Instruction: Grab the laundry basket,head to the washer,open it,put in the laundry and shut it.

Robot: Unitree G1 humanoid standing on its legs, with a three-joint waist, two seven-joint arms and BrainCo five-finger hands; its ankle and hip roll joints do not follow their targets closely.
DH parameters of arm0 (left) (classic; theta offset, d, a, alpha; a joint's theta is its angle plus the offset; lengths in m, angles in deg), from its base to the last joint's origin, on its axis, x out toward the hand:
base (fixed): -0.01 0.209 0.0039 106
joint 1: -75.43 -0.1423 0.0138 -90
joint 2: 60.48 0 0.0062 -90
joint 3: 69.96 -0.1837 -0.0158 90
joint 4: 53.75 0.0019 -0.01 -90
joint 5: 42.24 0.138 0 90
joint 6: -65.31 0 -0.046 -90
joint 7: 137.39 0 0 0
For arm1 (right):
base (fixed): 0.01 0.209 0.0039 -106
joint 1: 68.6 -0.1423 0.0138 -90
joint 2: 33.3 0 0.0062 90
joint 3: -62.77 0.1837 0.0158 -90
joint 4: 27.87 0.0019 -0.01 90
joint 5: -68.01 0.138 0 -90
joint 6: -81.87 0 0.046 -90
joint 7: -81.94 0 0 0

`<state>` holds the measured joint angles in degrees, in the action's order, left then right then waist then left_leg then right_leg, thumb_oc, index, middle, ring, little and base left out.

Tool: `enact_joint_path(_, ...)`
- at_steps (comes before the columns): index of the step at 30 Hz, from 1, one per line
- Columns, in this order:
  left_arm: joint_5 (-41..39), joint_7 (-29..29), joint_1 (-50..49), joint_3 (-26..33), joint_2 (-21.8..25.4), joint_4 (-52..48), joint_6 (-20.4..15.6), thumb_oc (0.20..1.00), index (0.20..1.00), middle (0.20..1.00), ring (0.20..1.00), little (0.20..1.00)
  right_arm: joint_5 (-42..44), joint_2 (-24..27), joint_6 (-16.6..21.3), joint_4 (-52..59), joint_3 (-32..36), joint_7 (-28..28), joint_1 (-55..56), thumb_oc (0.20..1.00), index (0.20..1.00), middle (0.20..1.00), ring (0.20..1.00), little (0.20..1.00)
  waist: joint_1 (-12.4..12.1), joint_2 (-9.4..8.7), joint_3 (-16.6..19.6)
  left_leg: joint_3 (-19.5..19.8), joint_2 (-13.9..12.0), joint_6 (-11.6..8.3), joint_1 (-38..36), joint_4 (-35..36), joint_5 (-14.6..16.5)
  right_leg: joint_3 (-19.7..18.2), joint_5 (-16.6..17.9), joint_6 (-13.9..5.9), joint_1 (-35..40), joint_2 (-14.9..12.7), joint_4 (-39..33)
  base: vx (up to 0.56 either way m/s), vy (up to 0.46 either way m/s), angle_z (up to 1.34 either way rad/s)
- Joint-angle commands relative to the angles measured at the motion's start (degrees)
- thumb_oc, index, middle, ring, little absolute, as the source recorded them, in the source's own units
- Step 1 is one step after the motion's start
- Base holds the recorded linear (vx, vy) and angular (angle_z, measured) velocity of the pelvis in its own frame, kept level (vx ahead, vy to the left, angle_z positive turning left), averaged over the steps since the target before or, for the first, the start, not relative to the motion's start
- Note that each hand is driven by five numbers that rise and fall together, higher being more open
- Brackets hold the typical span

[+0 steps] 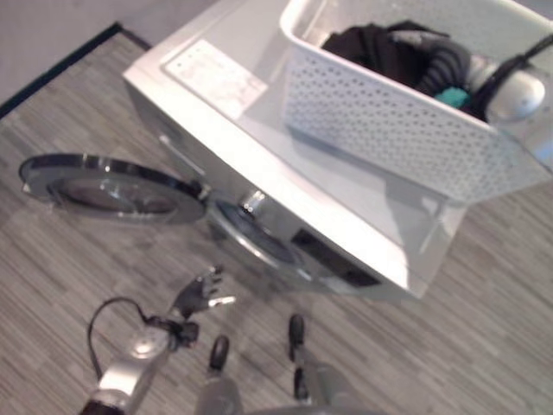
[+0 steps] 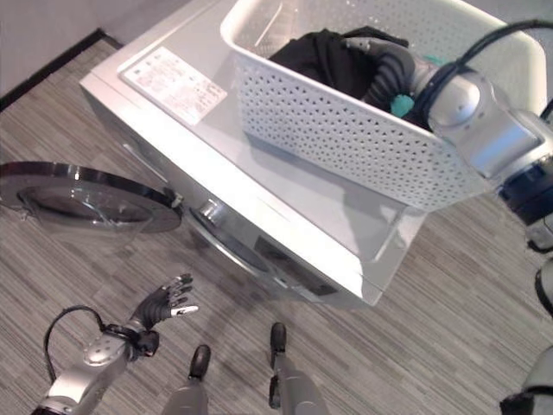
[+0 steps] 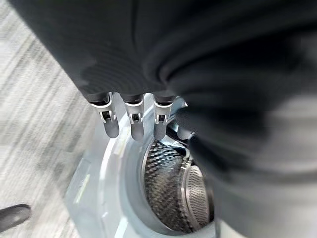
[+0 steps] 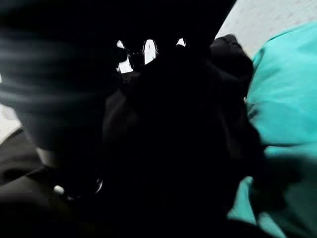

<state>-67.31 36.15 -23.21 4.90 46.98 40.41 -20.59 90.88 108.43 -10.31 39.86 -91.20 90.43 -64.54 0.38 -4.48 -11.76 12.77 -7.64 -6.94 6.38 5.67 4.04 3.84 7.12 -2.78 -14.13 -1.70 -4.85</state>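
Both steps of carrying and opening look done: white perforated plastic laundry basket [image 2: 363,130] sits on the silver-grey front-loading washer [image 1: 285,186], round glass-centred door [image 1: 108,186] swung wide, the left hand [image 2: 164,303] hangs loose-fingered, and the right hand [image 2: 393,65], whose fingers I cannot tell, reaches into black clothing [image 2: 324,56], calling next for a grip and lift to the drum.

- Left hand [image 2: 164,304]: silver fingers with dark tips, dark ribbed cover over its back and wrist.
- Left arm [image 2: 86,367]: smooth silver-grey shell.
- Right arm [image 2: 484,121]: rounded silver-grey shell, with a dark ribbed cover toward the wrist.
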Motion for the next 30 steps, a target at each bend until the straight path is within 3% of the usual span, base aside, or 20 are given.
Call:
enact_joint_path(1, -2.08, -0.81, -0.38, -1.77, 2.05, -3.8, -3.47, 1.0, 1.0, 1.0, 1.0, 1.0, 2.79, 2.55, 1.35, -1.61, -6.39, 1.06, -10.26, 1.0, 1.0, 1.0, 1.0, 1.0, -1.68, 0.66, 0.25, -3.35, -3.31, 1.28, -3.77, -0.67, -2.75, -0.6, -1.96, -4.5, -9.71, -2.65, 10.1, 0.0, -0.026, 0.15)
enact_joint_path(4, -2.3, -1.03, -0.6, -2.09, 2.53, -3.45, -3.91, 1.0, 1.0, 1.0, 1.0, 1.0, 3.43, 3.17, 1.82, -2.45, -10.05, 1.77, -13.38, 1.0, 1.0, 1.0, 1.0, 1.0, -1.96, 0.63, -0.02, -3.0, -3.57, 1.05, -3.02, -0.67, -3.68, -0.18, -2.0, -4.48, -10.16, -2.6, 10.11, 0.0, -0.03, 0.14)
enact_joint_path(5, -2.34, -1.13, -0.66, -2.3, 2.5, -3.32, -4.0, 1.0, 1.0, 1.0, 1.0, 1.0, 3.9, 3.31, 1.95, -3.34, -10.65, 1.83, -13.78, 0.799, 0.799, 0.799, 0.799, 0.799, -2.1, 0.85, -0.13, -2.86, -3.6, 1.02, -2.77, -0.67, -3.88, -0.05, -1.99, -4.49, -10.35, -2.64, 10.13, 0.01, -0.026, 0.08)
enact_joint_path(6, -2.51, -1.19, -0.73, -2.46, 2.62, -3.3, -4.08, 1.0, 1.0, 1.0, 1.0, 1.0, 3.86, 3.37, 2.08, -4.27, -11.2, 1.78, -14.34, 0.799, 0.799, 0.799, 0.799, 0.799, -2.21, 0.91, -0.15, -2.77, -3.58, 1.01, -2.51, -0.67, -4.01, 0.01, -2.01, -4.48, -10.5, -2.67, 10.12, 0.01, -0.031, 0.08)
enact_joint_path(7, -2.6, -1.15, -0.69, -2.58, 2.84, -3.12, -4.22, 1.0, 1.0, 1.0, 1.0, 1.0, 3.69, 3.5, 2.15, -5.98, -12.58, 1.96, -15.64, 0.501, 0.501, 0.501, 0.501, 0.501, -2.36, 0.99, -0.29, -2.59, -3.56, 0.93, -1.91, -0.67, -4.48, 0.13, -2.08, -4.45, -11.01, -2.56, 10.18, 0.01, -0.022, 0.08)
enact_joint_path(11, -2.66, -1.23, -0.57, -2.55, 2.91, -2.92, -4.39, 1.0, 1.0, 1.0, 1.0, 1.0, 3.24, 3.94, 2.32, -6.79, -14.38, 2.14, -17.41, 0.448, 0.448, 0.448, 0.448, 0.448, -2.5, 1.09, -0.56, -2.33, -3.64, 0.85, -1.26, -0.67, -4.78, 0.22, -2.24, -4.39, -11.65, -2.56, 10.36, 0.0, -0.015, 0.06)
enact_joint_path(14, -2.58, -1.31, -0.55, -2.48, 2.94, -2.86, -4.68, 1.0, 1.0, 1.0, 1.0, 1.0, 2.72, 4.63, 2.47, -7.32, -15.07, 2.48, -18.0, 0.2, 0.2, 0.2, 0.2, 0.2, -2.6, 1.25, -0.98, -2.1, -3.69, 0.79, -0.55, -0.67, -5.19, 0.36, -2.38, -4.34, -12.24, -2.56, 10.57, 0.0, -0.004, 0.01)
enact_joint_path(30, -2.86, -0.29, 0.77, -1.96, 2.09, -2.58, -4.62, 1.0, 1.0, 1.0, 1.0, 1.0, -0.1, 3.55, 1.85, -10.13, -12.7, 1.67, -16.63, 0.2, 0.2, 0.2, 0.2, 0.2, -2.66, 1.77, -2.08, -2.41, -3.5, 0.63, 1.07, -0.67, -6.24, 0.34, -2.26, -4.29, -14.01, -2.25, 10.63, 0.0, -0.001, 0.01)
